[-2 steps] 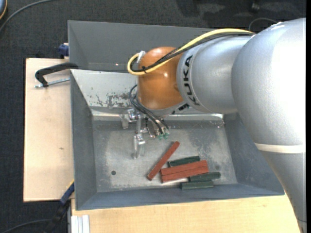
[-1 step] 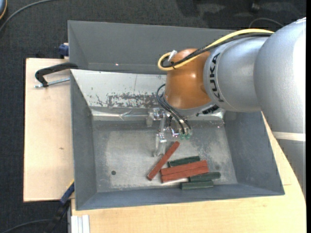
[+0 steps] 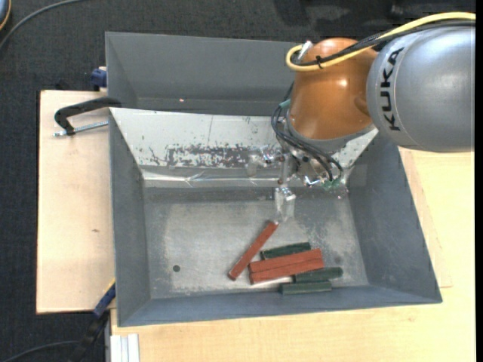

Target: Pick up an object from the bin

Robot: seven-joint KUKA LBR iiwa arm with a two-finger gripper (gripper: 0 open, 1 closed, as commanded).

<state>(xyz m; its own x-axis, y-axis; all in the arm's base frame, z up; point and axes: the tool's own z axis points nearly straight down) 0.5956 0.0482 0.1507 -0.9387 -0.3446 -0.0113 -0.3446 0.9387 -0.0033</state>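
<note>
Jaws drawn narrow, nothing between them, hang just above the upper end of a slanting red stick [image 3: 253, 250] near the middle of the grey bin [image 3: 127, 225]. We judge the pick not yet begun: this is the approach. A small heap [image 3: 293, 268] of red and dark green sticks lies against the stick's lower part, to its right. Next, we reckon, the jaws must open, straddle the stick's width and descend. Above them looms the orange-covered arm [image 3: 332, 89].
</note>
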